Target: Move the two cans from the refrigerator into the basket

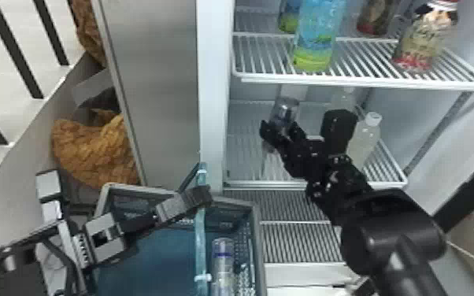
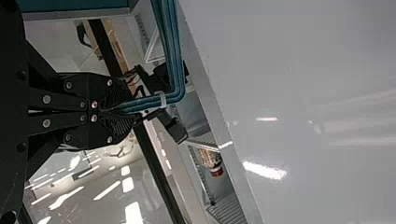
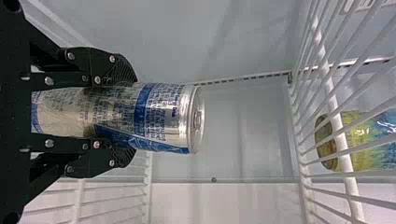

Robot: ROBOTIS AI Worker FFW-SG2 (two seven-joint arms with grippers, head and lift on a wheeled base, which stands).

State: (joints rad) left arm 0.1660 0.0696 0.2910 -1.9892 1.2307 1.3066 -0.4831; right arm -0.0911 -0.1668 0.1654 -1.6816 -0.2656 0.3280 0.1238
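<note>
head view: the right gripper [image 1: 282, 132] is holding a silver-and-blue can [image 1: 286, 110] inside the refrigerator [image 1: 212, 118], below the upper wire shelf [image 1: 358, 82], fingers spanning just its width. to the left, the left gripper [image 1: 205, 195] is pinching the basket handle [image 1: 200, 232], fingers narrow. another can [image 1: 223, 267] is resting inside the basket [image 1: 260, 252], right of the handle.

One can [image 3: 161, 116] is silver with blue bands and dark lettering. The basket [image 1: 259, 240] has a grey rim and teal handle [image 1: 200, 244]. A bottle [image 1: 319, 35] shades blue to yellow-green.
</note>
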